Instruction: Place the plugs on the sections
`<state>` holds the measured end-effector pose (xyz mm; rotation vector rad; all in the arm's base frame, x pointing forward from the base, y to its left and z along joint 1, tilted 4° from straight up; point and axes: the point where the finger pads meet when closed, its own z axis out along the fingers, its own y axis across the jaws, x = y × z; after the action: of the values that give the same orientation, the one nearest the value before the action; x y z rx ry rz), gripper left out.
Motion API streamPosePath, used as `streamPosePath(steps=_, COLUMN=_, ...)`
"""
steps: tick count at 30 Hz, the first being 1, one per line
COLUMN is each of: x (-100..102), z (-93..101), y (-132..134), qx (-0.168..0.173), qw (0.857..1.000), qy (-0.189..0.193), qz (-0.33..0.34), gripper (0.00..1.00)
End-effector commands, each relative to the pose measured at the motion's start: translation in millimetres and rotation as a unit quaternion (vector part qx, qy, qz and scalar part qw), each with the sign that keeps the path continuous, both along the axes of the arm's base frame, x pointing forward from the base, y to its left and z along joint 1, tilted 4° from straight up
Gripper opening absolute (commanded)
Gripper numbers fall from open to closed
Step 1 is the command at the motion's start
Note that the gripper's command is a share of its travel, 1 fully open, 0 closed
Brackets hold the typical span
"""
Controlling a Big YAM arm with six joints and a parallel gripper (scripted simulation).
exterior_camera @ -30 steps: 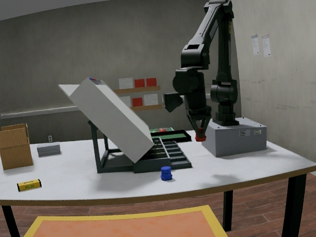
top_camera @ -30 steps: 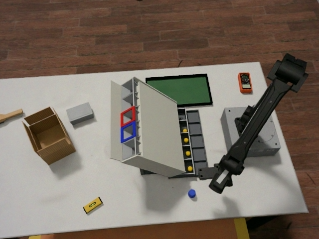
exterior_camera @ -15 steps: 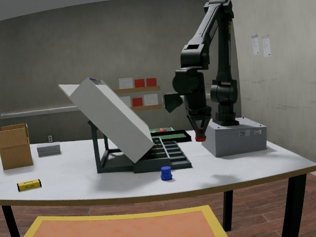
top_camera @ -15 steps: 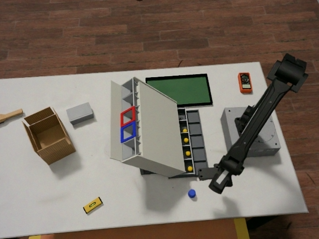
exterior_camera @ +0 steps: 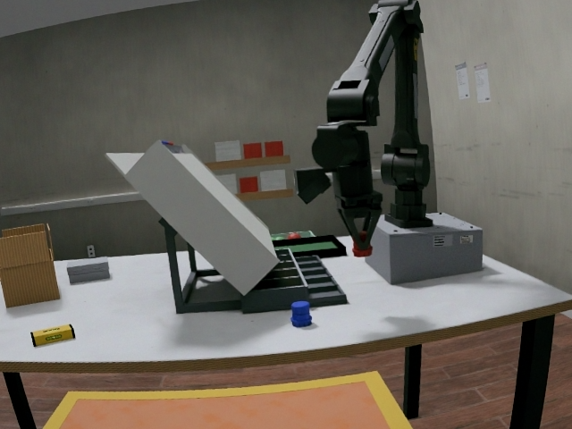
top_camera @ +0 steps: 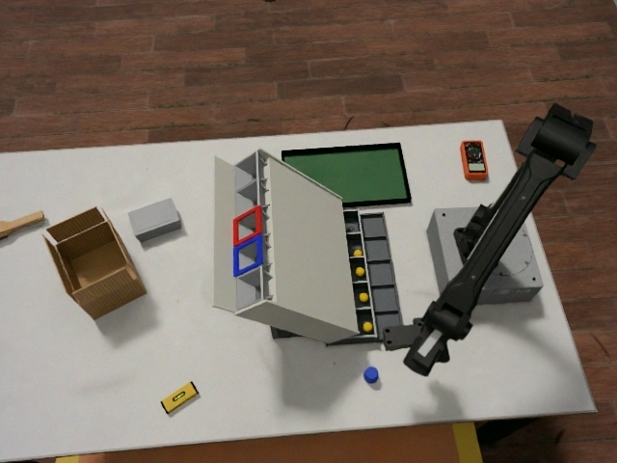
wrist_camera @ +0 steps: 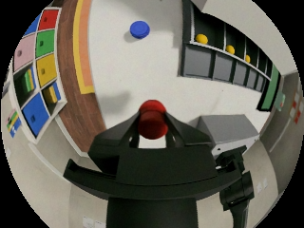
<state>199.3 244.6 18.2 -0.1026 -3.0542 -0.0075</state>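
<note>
My gripper is shut on the red plug and holds it above the table, right of the near end of the section tray. The blue plug stands on the table in front of the tray. The red-banded funnel and the blue-banded funnel sit side by side at the top of the sloping white cover. Yellow marbles lie in several sections. The flat front parts are bare.
A green tray with a black rim lies behind the sections. The grey robot base stands to the right, with an orange meter behind it. A cardboard box, a grey block and a yellow level lie to the left.
</note>
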Motion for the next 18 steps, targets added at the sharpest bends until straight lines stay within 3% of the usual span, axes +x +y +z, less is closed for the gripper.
streamPosePath(steps=1, x=21.0, z=12.9, y=16.5, qx=0.012, qw=1.0, qy=-0.01, qz=-0.002, gripper=0.0)
streamPosePath(steps=18, x=28.0, z=16.2, y=21.1, qx=0.001, qw=1.0, qy=-0.002, qz=0.0, gripper=0.0)
